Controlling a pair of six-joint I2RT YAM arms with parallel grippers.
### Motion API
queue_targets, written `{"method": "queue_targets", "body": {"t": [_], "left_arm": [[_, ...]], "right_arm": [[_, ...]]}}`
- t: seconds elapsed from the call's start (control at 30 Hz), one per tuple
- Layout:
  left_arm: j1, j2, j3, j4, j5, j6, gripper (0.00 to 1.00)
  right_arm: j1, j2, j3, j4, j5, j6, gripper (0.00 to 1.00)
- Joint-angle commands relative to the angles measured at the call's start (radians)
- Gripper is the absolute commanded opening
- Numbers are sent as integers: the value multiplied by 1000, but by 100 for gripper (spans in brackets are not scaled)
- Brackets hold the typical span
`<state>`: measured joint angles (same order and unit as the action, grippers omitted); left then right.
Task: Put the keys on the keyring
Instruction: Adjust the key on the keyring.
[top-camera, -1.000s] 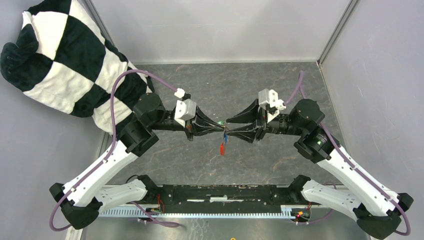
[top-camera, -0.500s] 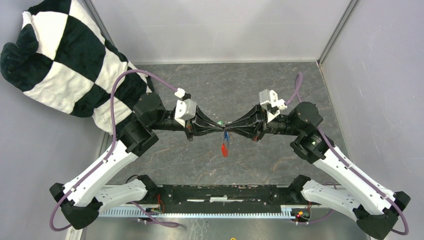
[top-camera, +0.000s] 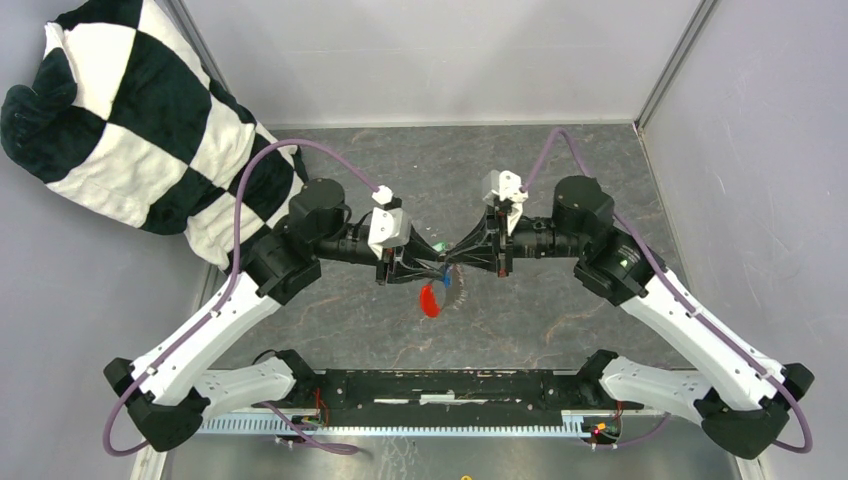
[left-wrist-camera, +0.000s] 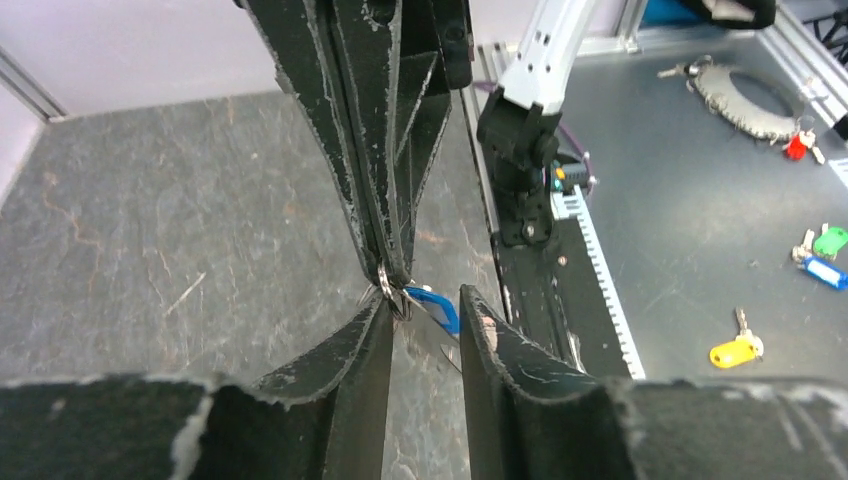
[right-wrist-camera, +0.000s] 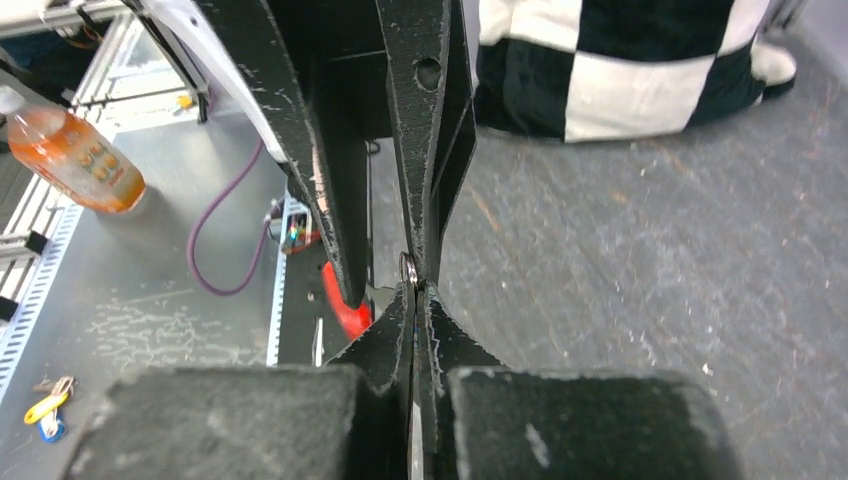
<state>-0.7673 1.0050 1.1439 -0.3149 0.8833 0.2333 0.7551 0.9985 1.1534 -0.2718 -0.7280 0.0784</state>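
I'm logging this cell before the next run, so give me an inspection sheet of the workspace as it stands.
Surface: grey mottled table, lightly scratched.
Job's things: keyring held in mid-air where the two grippers meet, its red tag hanging below; blue key beside the ring; other key not made out.
Clutter: chequered cloth at the far left corner.
Grippers: right gripper shut on the keyring; left gripper has its fingers apart around the blue key's head, grip unclear.
Cables: purple cables arch over each arm, clear of the fingers.
Surroundings: grey walls; spare keys and an orange bottle sit off the table.
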Motion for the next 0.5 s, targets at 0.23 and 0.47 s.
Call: {"method": "queue_targets", "body": {"t": [0.23, 0.47], "left_arm": [[-5, 80, 113, -321, 7, 369, 31], [-7, 132, 135, -328, -11, 422, 22]], "right_arm": [[1, 93, 82, -229, 76, -170, 0], [9, 106, 101, -239, 43, -176, 0]]}}
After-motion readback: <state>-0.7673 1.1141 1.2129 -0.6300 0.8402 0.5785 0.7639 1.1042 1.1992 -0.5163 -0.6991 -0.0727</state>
